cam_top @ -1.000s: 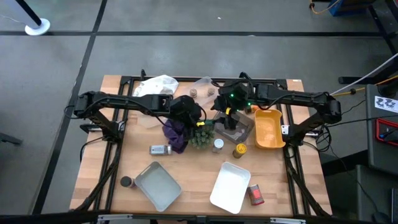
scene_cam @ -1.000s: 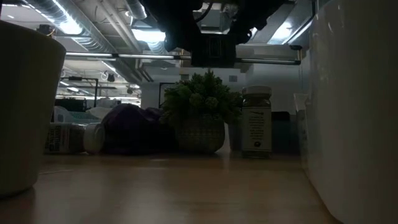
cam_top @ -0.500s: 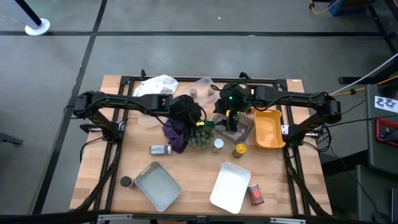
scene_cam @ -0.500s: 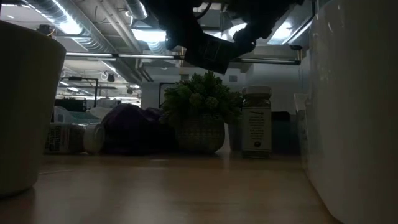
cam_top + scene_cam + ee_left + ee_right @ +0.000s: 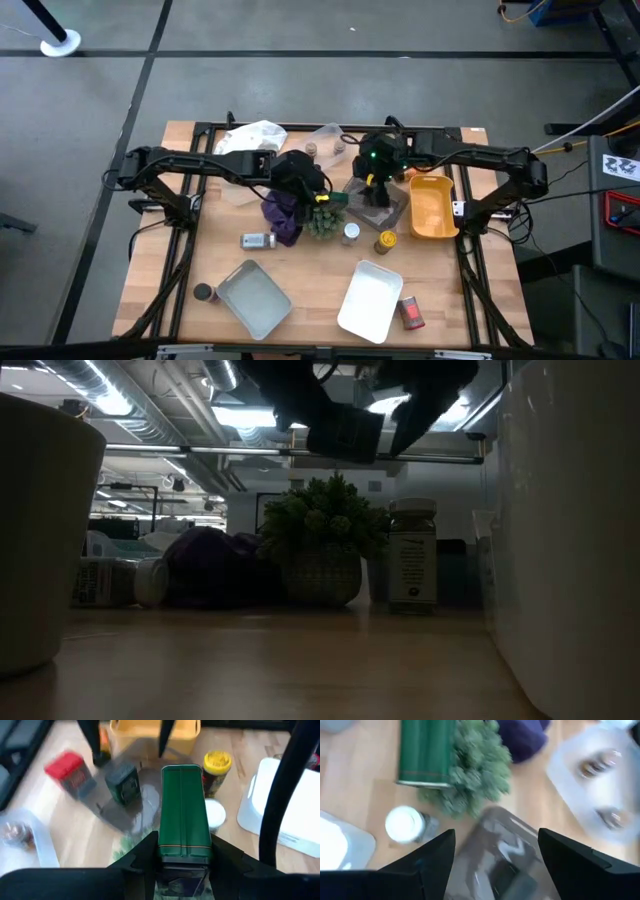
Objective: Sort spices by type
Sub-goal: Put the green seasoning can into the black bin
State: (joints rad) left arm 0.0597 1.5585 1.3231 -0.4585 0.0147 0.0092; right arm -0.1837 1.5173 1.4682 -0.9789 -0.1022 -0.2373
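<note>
Dark green tin (image 5: pixel 183 810) gripped lengthwise by left gripper (image 5: pixel 183 851), held in air above spiky plant (image 5: pixel 324 217). Right gripper (image 5: pixel 372 188) seen w/ fingers spread, nothing held, over clear tray (image 5: pixel 392 212) just beside plant. White-capped jar (image 5: pixel 351 233) beside plant.

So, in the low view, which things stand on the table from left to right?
White bin → lying jar → purple cloth → plant → upright jar → white tray.
</note>
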